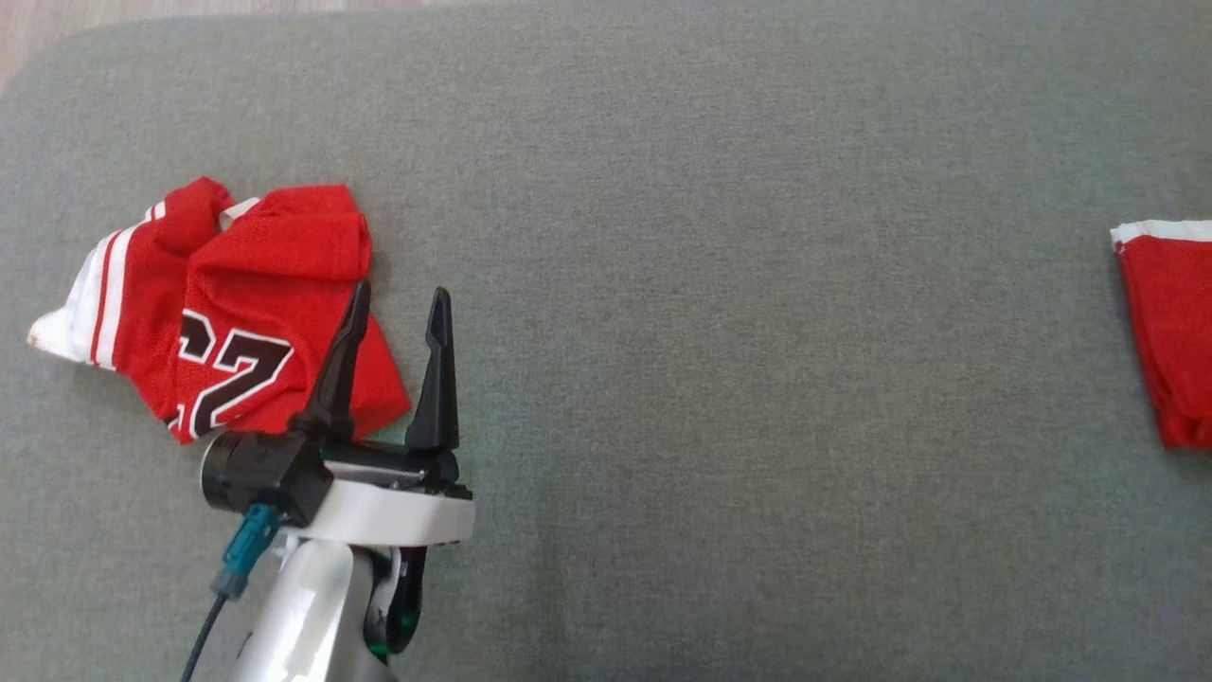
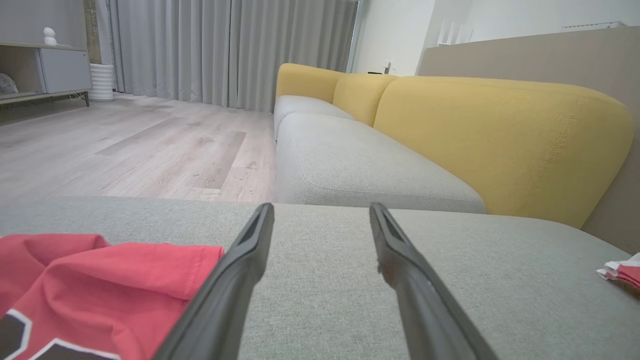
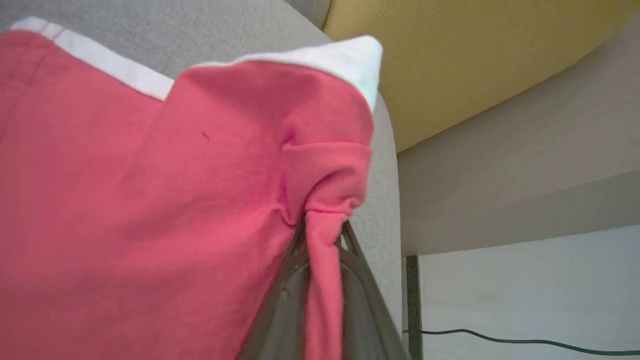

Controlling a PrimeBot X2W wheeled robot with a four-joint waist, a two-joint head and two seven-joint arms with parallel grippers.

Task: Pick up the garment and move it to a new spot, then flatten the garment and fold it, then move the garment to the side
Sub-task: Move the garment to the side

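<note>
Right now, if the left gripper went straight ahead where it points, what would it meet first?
Likely nothing soon: the left gripper faces bare grey fabric cushion; the crumpled red numbered jersey lies just beside.

A home living room: yellow sofa (image 2: 500, 135), long curtains (image 2: 225, 50) (wood floor (image 2: 150, 145))

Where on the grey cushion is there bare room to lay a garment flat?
Bare: the wide middle of the grey cushion, between the crumpled red jersey at left and the red garment at right. Crowded: the left end, where the open left gripper is at the jersey's edge.
</note>
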